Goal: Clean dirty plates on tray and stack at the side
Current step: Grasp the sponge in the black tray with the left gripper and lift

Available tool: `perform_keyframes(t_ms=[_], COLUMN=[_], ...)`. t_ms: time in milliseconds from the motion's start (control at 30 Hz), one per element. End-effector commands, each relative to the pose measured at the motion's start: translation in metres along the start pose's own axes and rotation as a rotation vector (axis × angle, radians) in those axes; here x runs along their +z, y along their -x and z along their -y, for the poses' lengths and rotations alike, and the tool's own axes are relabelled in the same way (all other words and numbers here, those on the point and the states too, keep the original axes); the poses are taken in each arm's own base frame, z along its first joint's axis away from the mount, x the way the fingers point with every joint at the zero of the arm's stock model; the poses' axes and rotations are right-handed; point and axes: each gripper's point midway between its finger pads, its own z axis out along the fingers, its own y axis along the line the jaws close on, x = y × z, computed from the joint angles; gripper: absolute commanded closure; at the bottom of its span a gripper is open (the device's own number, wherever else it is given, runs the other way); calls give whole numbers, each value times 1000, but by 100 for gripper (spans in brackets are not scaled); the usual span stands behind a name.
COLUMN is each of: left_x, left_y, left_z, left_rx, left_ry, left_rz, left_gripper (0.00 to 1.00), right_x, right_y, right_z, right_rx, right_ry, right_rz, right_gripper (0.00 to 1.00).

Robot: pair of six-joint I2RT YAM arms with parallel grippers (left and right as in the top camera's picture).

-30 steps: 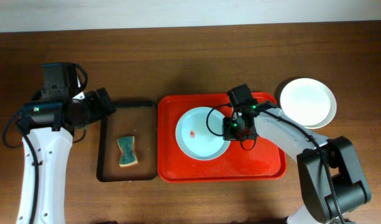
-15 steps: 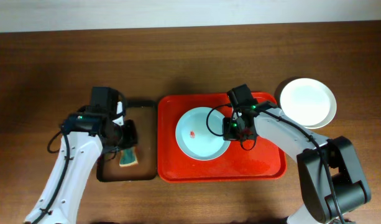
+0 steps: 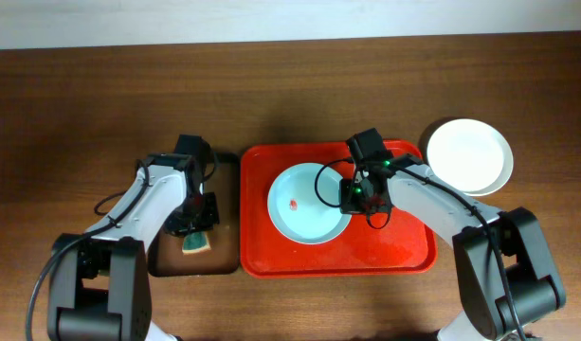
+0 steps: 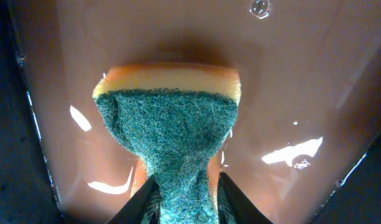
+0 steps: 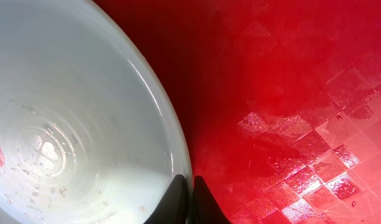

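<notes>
A pale plate (image 3: 314, 223) with a small red smear (image 3: 293, 203) lies on the red tray (image 3: 404, 248). My right gripper (image 3: 352, 195) is shut on the plate's right rim; in the right wrist view its jaws pinch the plate (image 5: 66, 112) edge at the right gripper (image 5: 190, 184), over the tray (image 5: 289, 93). My left gripper (image 3: 197, 224) is down in the black tray (image 3: 226, 180), part open at a green and yellow sponge (image 3: 195, 245). In the left wrist view the sponge's narrow waist lies by the part-open jaws of the left gripper (image 4: 184, 190).
Clean pale plates (image 3: 468, 156) sit stacked on the table just right of the red tray's far corner. The black tray floor (image 4: 302, 74) looks wet and shiny. Bare wooden table (image 3: 290, 95) surrounds both trays.
My left arm swung in from the far left to the black tray, and its gripper partly closed over the sponge, not yet gripping it. The right gripper and plate have not moved.
</notes>
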Motion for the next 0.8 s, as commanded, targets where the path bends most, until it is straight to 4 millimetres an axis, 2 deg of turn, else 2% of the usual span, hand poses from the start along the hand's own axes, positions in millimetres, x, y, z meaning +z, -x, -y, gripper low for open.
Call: perform_keyframes(t_ms=[0,267,333,433,567,600,633,700,767], left_x=[1,1,0,-8,-19,-18,-18,-12,-7], left_y=[5,11,8,13,21,20,18,12,7], left_z=[-7,-5,10,10,6,4,-1,-2,-3], left_rx=[-14,38,88,87,81,73,59,52,52], left_ry=[-6,-13,-99,-100,-81,-80,-78,-73,-70], left_rz=[10,34,19,26,43,37,26,4,-9], left_gripper=[72,75,66,51,52,52,58,61,62], right_x=[4,4,4,4,4,4,4,4,4], right_y=[-6,-6,-6,-6,-6,-6,-6,-6,-6], right_z=[7,7,7,7,7,7,7,7,7], right_rx=[-8,-8,-8,-8,-8,-8,-8,-8,-8], right_ry=[-31,-31,-31,-31,-31,-31,-31,-31,-31], right_rz=[-18,-19,-19,-19,-19,-19,-19,-19,-19], right_gripper=[95,94,93,91,91,90,90,90,90])
